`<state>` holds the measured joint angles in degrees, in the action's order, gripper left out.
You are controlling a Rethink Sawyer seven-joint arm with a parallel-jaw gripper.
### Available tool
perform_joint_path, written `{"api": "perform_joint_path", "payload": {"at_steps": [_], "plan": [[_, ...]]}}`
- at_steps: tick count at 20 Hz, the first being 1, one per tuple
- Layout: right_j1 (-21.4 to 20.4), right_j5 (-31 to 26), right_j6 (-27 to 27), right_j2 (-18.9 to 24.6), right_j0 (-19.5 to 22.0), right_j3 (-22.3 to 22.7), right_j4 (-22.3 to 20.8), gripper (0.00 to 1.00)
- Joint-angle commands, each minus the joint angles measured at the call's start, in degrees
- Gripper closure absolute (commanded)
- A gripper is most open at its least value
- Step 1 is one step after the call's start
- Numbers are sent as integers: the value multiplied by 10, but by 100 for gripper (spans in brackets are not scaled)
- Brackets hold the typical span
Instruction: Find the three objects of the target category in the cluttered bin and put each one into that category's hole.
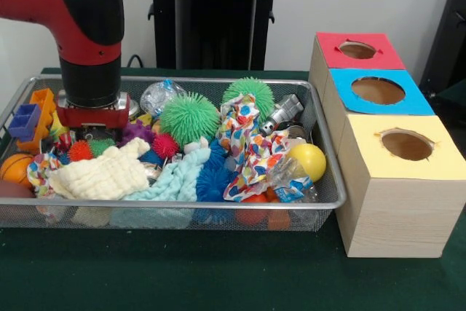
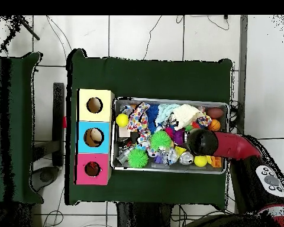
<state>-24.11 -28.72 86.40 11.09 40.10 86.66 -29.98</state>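
Observation:
The wire mesh bin [image 1: 218, 80] is full of clutter and also shows in the overhead view [image 2: 168, 100]. My gripper [image 1: 91, 135] is lowered into the bin's left part in the front view, among small spiky balls and beside a cream cloth [image 1: 105, 174]. Its tips are buried in the clutter. In the overhead view the arm's end [image 2: 200, 142] covers it. No plush animal shows plainly; they are hidden. The red-topped box's round hole [image 1: 357, 50] is at the far right, and shows in the overhead view [image 2: 93, 169].
Green spiky balls [image 1: 189, 116], a spotted cloth [image 1: 247, 147], a yellow ball [image 1: 309, 160], an orange ball [image 1: 14, 167], plastic blocks [image 1: 33, 116] and a light blue cloth [image 1: 175, 180] fill the bin. The blue-topped box [image 1: 378, 91] and the yellow-topped box [image 1: 405, 145] stand beside it.

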Motion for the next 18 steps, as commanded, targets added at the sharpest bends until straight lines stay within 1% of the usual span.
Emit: {"api": "perform_joint_path", "payload": {"at_steps": [1,4,7,10,12,15,18], "plan": [[-5,33,46,83,-21,26,38,0],[-39,38,43,86,-4,75,39,0],[-55,63,43,87,21,117,32,0],[-63,106,63,65,39,150,14,0],[-80,122,79,39,44,175,4,0],[-109,154,103,11,69,226,3,0],[-138,180,117,-3,100,275,9,0]]}}
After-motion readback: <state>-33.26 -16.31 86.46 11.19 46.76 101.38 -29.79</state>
